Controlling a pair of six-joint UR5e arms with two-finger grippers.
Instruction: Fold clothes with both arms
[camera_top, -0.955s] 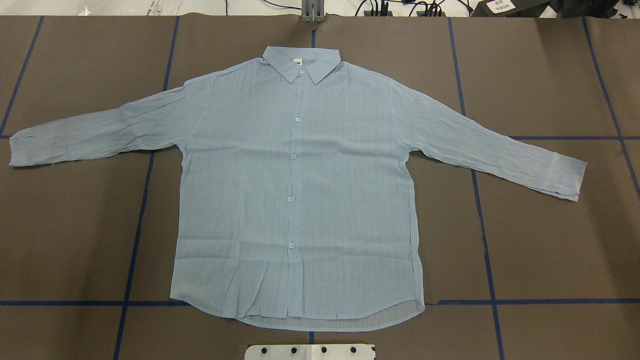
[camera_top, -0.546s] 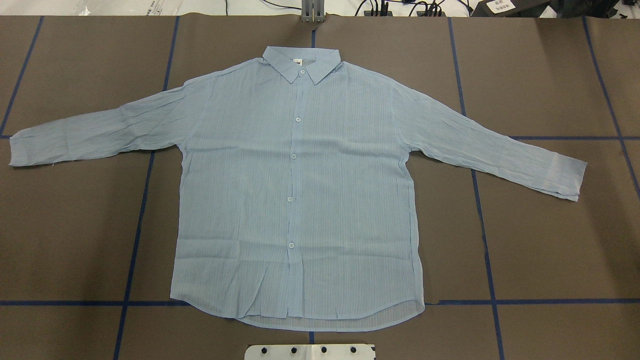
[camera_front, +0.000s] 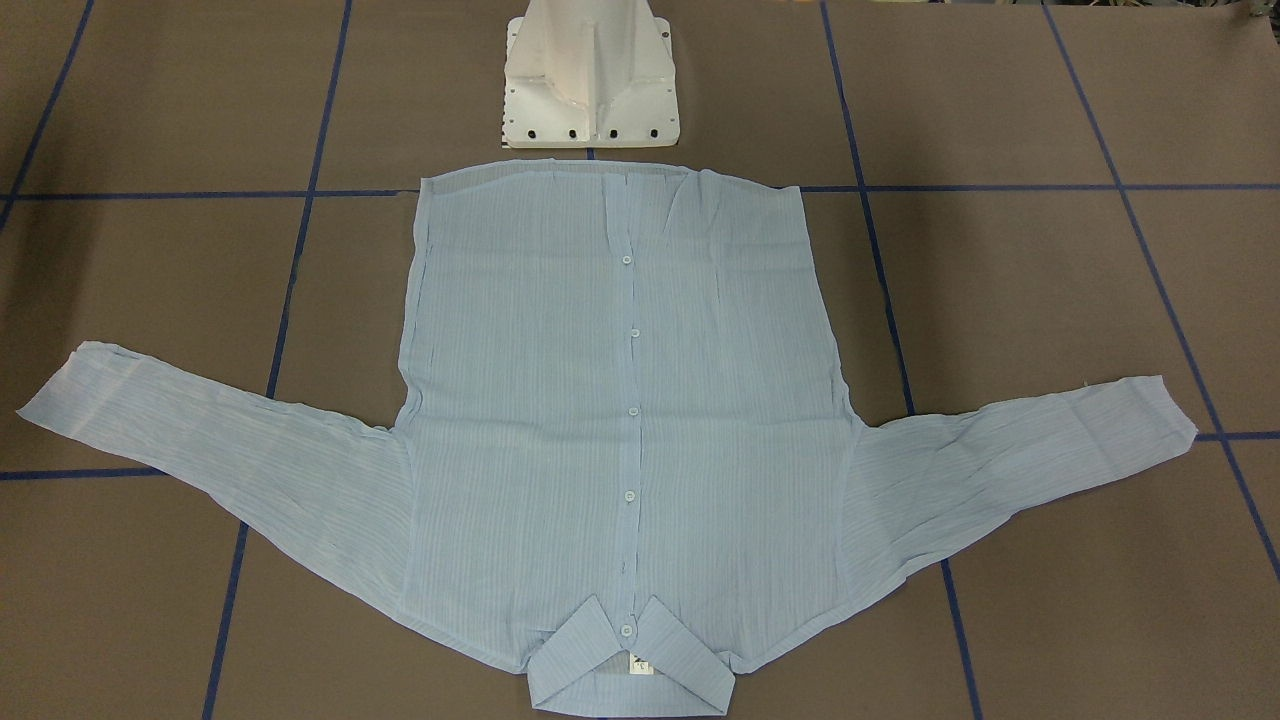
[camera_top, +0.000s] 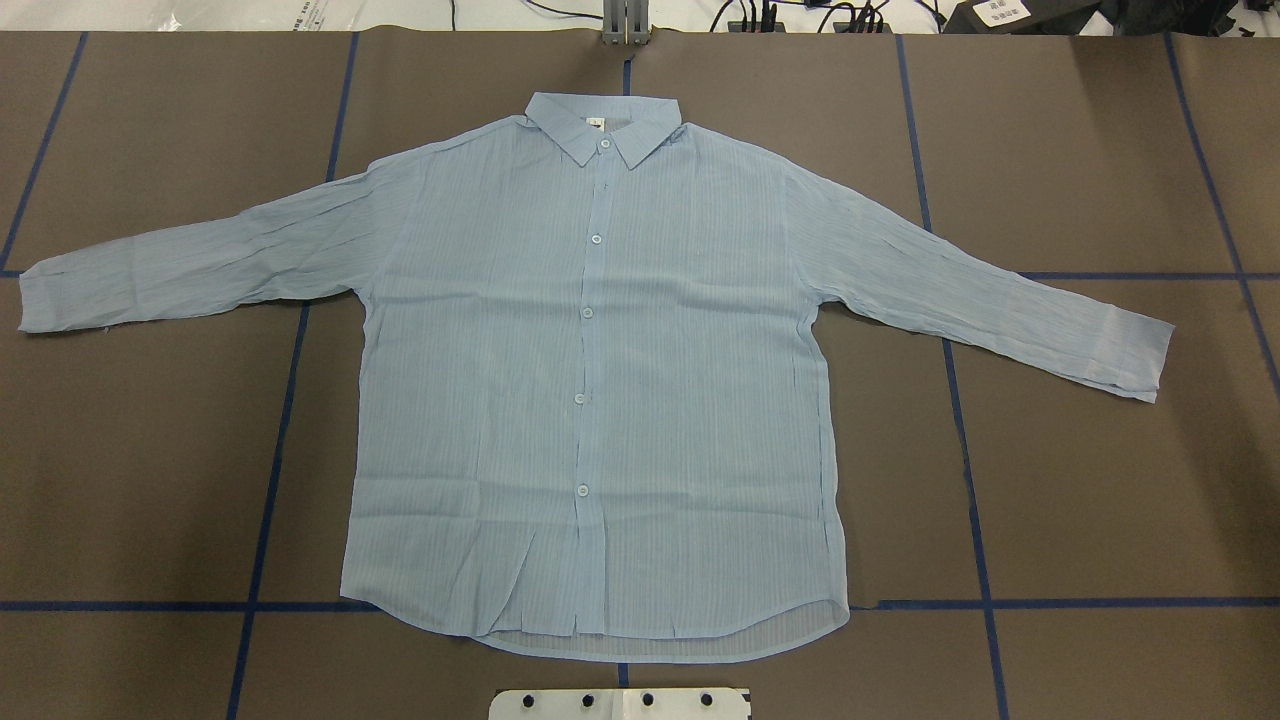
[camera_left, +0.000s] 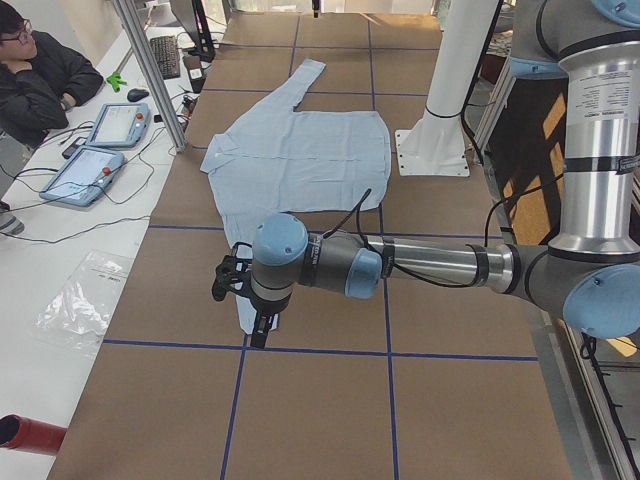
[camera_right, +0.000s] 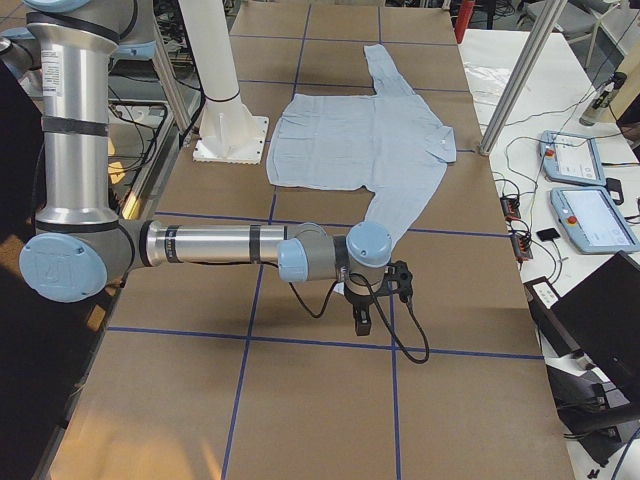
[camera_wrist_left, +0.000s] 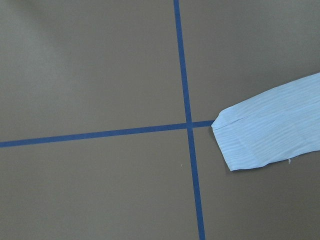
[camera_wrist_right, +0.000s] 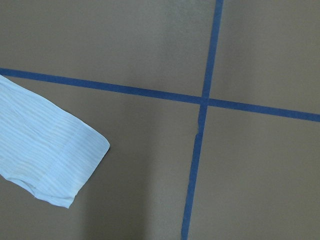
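Left arm (camera_left: 430, 265), right arm (camera_right: 215, 243) outstretched, level

Even, bright overhead light, soft shadows, sharp focus throughout; slight wide-angle bending in side views.

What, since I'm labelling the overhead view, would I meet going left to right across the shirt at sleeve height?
Across the shirt: one sleeve's cuff → that sleeve → the row of white buttons → the other sleeve → its cuff.
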